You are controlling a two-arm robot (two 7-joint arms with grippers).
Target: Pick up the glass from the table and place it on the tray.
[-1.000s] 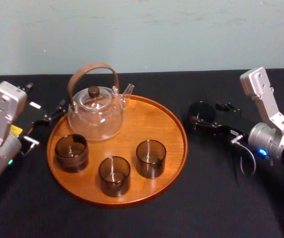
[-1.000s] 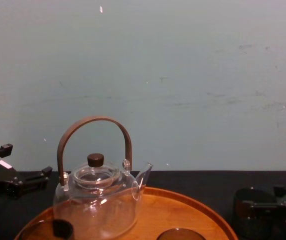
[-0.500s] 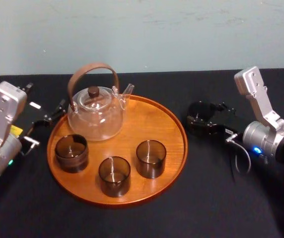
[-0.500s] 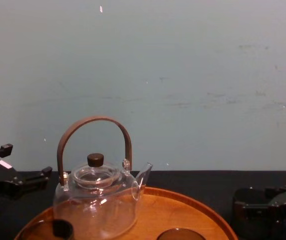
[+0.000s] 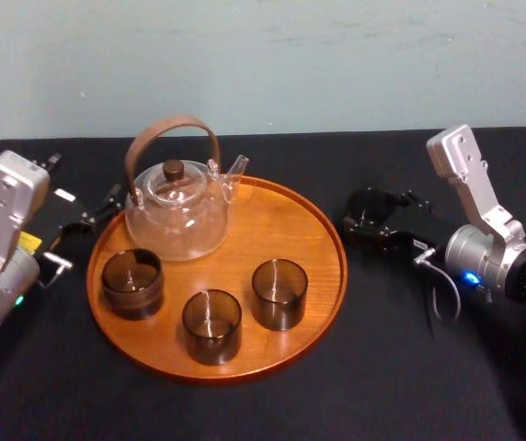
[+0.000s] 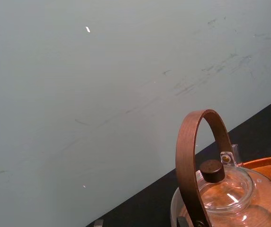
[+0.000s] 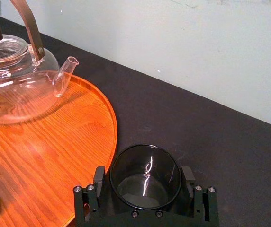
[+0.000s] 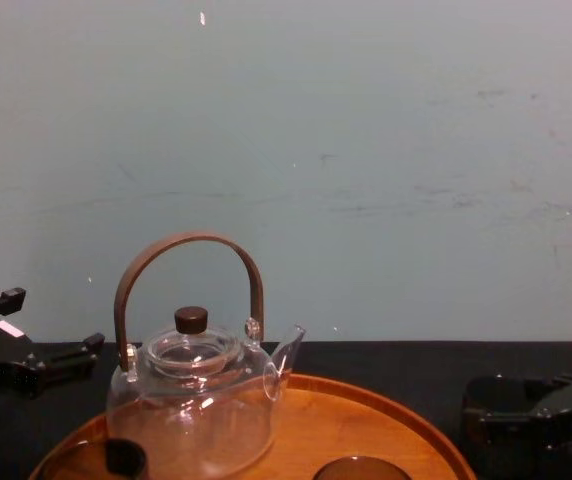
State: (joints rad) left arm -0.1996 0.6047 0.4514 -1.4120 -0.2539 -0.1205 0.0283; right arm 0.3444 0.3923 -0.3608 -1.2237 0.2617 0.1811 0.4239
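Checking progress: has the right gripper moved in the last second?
Yes. In the head view the right gripper, jaws around the dark glass, has edged left toward the tray rim; left gripper idles across the tray.

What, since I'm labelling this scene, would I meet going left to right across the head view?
left gripper, left dark glass, middle dark glass, right dark glass, fourth dark glass between the right gripper's open jaws.

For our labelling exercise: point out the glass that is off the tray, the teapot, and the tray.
glass (image 7: 144, 185), right wrist view, inner base.
teapot (image 5: 177, 220), head view, glass body.
tray (image 5: 286, 225), head view, bare wood.
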